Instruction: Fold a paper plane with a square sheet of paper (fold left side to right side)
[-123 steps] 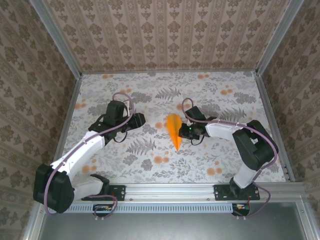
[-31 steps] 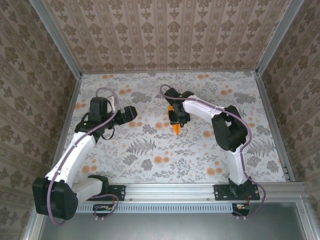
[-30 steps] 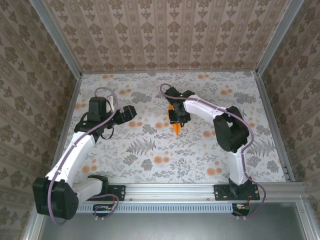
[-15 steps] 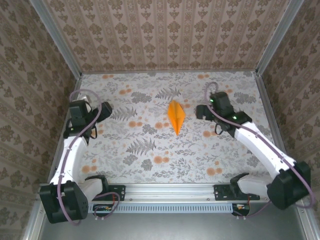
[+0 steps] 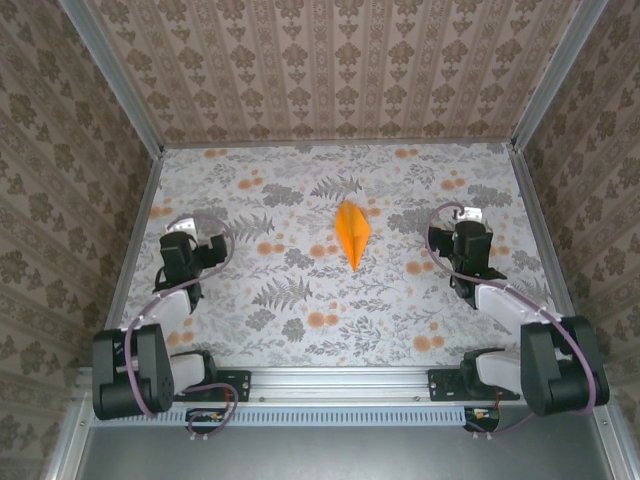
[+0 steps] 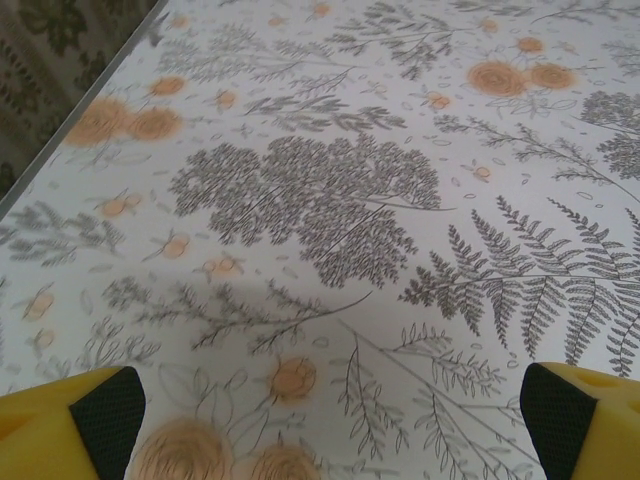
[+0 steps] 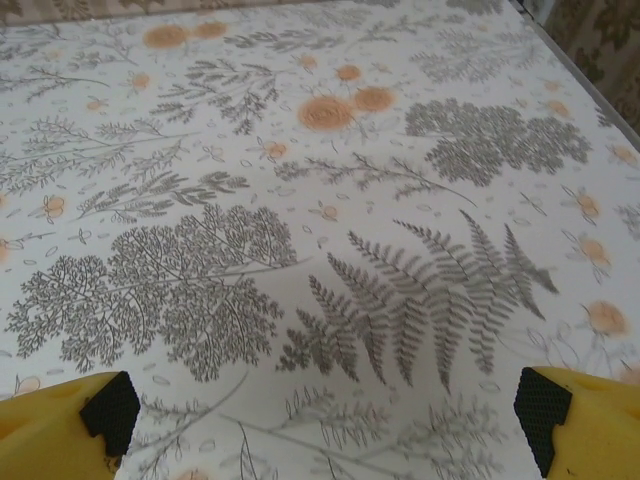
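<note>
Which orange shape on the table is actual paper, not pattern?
The paper plane near the centre: solid bright orange and pointed. The others are pale round flower prints.

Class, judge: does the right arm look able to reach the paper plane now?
Probably yes: nothing stands between the paper plane and the open right gripper, though the arm sits folded back near its base.

Floral table (grey-patterned), orange paper plane mid-surface
</note>
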You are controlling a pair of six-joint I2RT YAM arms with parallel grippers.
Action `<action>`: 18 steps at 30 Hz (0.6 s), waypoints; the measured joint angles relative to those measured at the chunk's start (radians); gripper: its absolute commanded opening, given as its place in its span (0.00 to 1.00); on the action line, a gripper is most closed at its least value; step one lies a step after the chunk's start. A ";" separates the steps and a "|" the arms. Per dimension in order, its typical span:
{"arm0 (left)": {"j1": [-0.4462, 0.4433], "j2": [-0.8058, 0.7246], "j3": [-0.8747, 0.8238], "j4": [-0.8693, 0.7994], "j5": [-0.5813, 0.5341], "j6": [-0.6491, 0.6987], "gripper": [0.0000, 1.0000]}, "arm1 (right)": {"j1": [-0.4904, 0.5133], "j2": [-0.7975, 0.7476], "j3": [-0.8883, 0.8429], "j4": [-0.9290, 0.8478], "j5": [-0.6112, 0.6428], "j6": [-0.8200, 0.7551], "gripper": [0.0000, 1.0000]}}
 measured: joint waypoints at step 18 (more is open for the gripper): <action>-0.042 0.333 0.005 0.453 0.088 0.096 1.00 | -0.077 0.287 -0.034 0.425 -0.193 -0.097 1.00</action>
